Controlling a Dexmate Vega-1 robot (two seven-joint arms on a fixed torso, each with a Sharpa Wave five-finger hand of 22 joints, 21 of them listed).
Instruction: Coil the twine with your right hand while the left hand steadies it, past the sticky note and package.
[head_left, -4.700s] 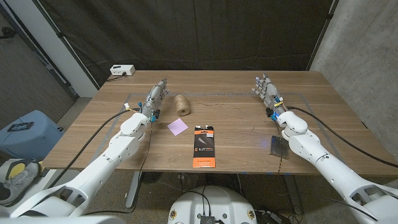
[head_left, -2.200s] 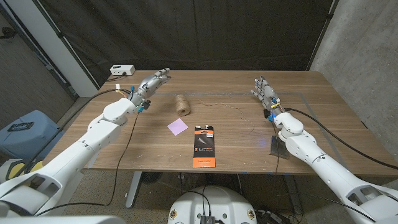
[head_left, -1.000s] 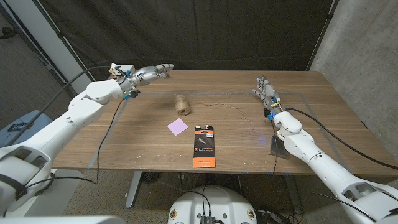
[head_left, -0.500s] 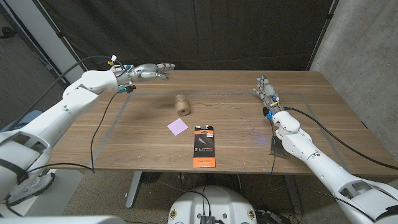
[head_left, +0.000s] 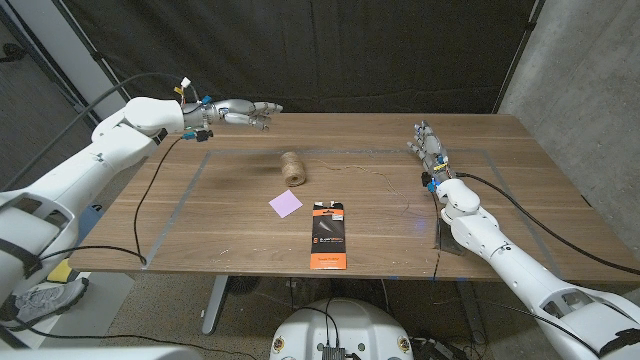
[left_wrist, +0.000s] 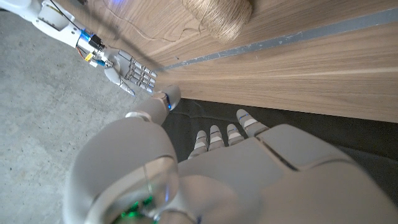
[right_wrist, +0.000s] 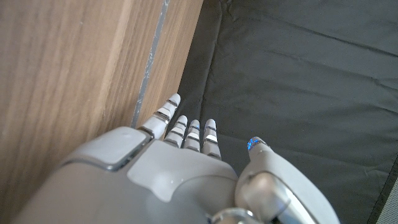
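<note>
A spool of tan twine (head_left: 292, 167) lies on its side on the wooden table (head_left: 230, 230), left of its middle, with a loose strand (head_left: 372, 179) trailing off to the right. In front of the spool lie a purple sticky note (head_left: 285, 203) and a black and orange package (head_left: 328, 235). My left hand (head_left: 245, 112) hovers near the table's far left edge, fingers stretched out and apart, holding nothing, well clear of the spool. My right hand (head_left: 428, 148) stands at the right side, fingers straight, empty. The left wrist view shows the spool (left_wrist: 217, 9), my left hand (left_wrist: 249, 174) and my right hand (left_wrist: 127, 68).
A grey taped rectangle (head_left: 190, 185) marks the tabletop. A small dark object (head_left: 447, 237) lies near the front right edge, beside my right forearm. Black curtains hang behind the table. The right wrist view shows my right hand (right_wrist: 186, 162) beside the table's edge (right_wrist: 149, 68).
My left arm has swung out from beside the spool and risen toward the far left corner, with the hand staying open. The right hand, spool, note and package have kept their places.
</note>
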